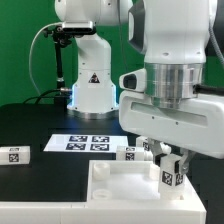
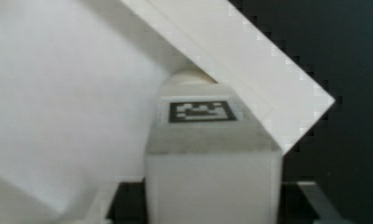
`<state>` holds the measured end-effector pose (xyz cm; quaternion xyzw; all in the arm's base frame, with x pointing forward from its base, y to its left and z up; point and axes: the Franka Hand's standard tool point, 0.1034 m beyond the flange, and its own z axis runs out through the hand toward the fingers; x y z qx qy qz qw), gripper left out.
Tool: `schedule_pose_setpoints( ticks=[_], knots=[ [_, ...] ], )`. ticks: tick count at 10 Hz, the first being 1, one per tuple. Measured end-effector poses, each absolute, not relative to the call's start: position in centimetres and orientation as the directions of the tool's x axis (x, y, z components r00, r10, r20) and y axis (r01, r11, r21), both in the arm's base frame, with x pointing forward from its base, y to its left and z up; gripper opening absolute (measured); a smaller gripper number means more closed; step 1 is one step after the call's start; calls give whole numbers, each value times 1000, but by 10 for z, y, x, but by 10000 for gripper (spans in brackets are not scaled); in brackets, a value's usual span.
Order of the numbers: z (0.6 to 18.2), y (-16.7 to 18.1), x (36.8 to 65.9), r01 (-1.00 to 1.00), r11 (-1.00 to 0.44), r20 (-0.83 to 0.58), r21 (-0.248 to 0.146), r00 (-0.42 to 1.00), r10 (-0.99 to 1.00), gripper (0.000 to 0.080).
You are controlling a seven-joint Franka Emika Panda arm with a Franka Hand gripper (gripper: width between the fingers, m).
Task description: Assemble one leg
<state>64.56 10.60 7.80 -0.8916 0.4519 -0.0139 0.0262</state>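
My gripper (image 1: pixel 168 166) is shut on a leg (image 1: pixel 170 176), a small white post with a black-and-white tag, and holds it upright over the near right corner of the large flat white panel (image 1: pixel 108 188). In the wrist view the leg (image 2: pixel 206 140) stands between my dark fingers (image 2: pixel 137 196), with its far end against the panel's raised rim (image 2: pixel 236 50) at a corner. I cannot tell whether the stub end sits in a hole. My gripper (image 2: pixel 211 200) shows plainly in the right half of the exterior view.
The marker board (image 1: pixel 85 143) lies on the black table behind the panel. Another leg (image 1: pixel 15 155) lies at the exterior view's left. More tagged legs (image 1: pixel 131 153) lie just behind the panel, close to my gripper. The robot base (image 1: pixel 90 90) stands at the back.
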Motion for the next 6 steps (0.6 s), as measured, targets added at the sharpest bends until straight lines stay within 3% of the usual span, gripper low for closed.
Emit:
schedule_pose_setpoints(
  ticks=[2, 4, 5, 6],
  knots=[
    [78, 106, 646, -826, -561, 4, -56, 561, -828, 285],
    [78, 111, 645, -668, -742, 27, -55, 742, -670, 552],
    [78, 119, 644, -499, -866, 43, -46, 865, -500, 552],
    [78, 125, 641, -336, -941, 44, -41, 940, -337, 629]
  ],
)
